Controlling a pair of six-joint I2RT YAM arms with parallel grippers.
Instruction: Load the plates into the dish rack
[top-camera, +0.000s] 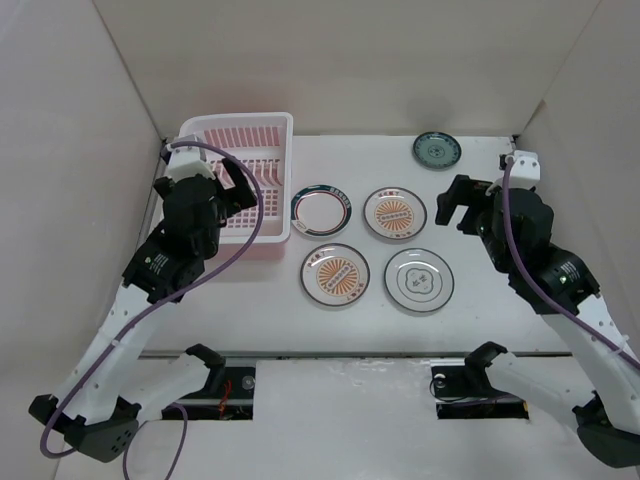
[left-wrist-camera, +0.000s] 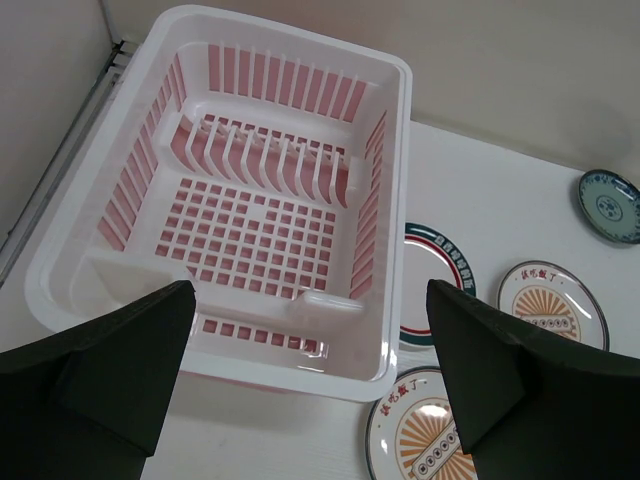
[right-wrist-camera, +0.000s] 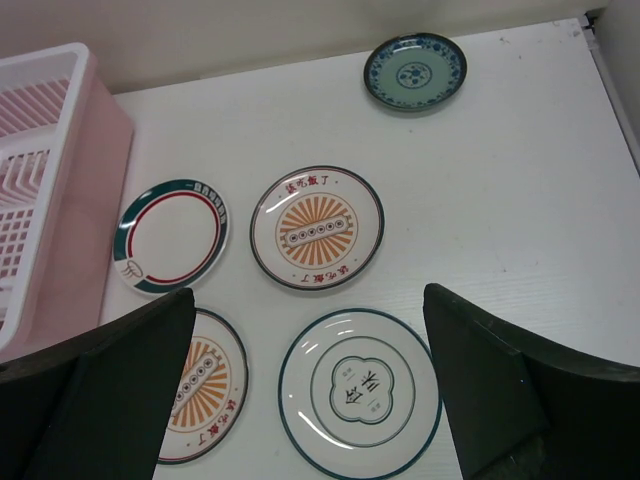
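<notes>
Overhead, dish rack at the far left corner of the table, pale pink with a white rim, its near-left part covered by the left arm. From the left wrist, seen almost whole: slotted base, and a row of curved white tines across the far half. Near rim partly cut off behind the left finger.

Left gripper spread wide above the rack, gripping nothing. Right gripper likewise wide apart and empty, hanging over the right of the table, just right of the plates.

All five plates flat on the table, right of the rack, apart from one another:
- Teal-rimmed plate just beside the rack's right wall.
- Far sunburst plate to its right.
- Near sunburst plate and grey-patterned plate nearer.
- Dark green plate farthest, near the back wall.

From the right wrist, near sunburst plate half hidden behind the left finger. From the left wrist, teal-rimmed plate partly behind the rack wall, and near sunburst plate cut by the bottom edge. Lettering on the plates too small to read from overhead.
</notes>
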